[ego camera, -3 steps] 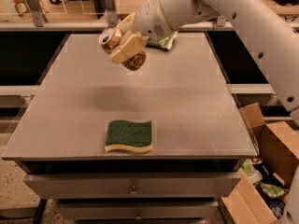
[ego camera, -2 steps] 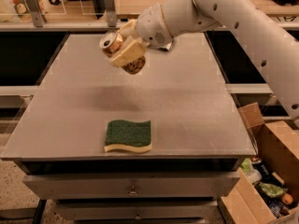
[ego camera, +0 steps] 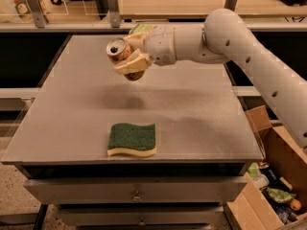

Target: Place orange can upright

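One can, one sponge, one green bag, one cardboard box, one arm with one gripper.

The orange can (ego camera: 118, 50) is hanging in the air above the counter (ego camera: 201, 114), over the far half and a bit left of middle, not touching the surface. It is lying tilted, close to sideways, with its shiny top and pull tab facing left and toward the camera.

The gripper (ego camera: 128, 61) is reaching in from the right side, just inside the far edge. The fingers (ego camera: 133, 64) are clamping the can: one pale finger is pressing across its lower side and the other is sitting against its upper back side. The can's top end is sticking out to the left past the fingertips, and the bottom end is poking out below them.

A soft shadow is falling on the counter below the can.

The sponge (ego camera: 132, 138) is lying flat, green side up, near the front edge around the middle, well apart from the can.

The green bag (ego camera: 139, 28) is peeking out behind the wrist near the far edge, mostly hidden.

The cardboard box (ego camera: 268, 143) is sitting on the floor off the counter's right front corner, holding mixed items.
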`<state>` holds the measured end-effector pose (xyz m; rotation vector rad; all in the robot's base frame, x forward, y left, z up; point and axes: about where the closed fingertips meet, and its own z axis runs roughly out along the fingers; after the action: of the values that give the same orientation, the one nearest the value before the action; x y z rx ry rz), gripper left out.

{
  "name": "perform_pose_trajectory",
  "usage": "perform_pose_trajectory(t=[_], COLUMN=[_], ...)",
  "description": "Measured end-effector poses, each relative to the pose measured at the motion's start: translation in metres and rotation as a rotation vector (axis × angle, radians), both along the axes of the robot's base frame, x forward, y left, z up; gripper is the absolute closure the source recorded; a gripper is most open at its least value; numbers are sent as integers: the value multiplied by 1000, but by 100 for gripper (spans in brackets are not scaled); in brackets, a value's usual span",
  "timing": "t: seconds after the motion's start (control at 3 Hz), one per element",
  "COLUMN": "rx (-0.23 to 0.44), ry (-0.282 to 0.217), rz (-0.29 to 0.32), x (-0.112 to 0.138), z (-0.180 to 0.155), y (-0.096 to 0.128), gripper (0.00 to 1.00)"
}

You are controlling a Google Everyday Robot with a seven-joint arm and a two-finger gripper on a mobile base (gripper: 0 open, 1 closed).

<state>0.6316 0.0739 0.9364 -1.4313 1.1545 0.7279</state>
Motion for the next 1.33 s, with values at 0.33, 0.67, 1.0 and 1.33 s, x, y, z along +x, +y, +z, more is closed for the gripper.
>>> perform_pose_trajectory(t=[0.33,0.67,1.0,1.33], rx=[101,153,162,158], ry=[-11,36,142,239], rz=[-22,-46,-101,-148], x=[8,12,16,17], z=[-1,-1,-10,-24], y=[-2,-2,-7,-15], gripper=[100,100,83,60])
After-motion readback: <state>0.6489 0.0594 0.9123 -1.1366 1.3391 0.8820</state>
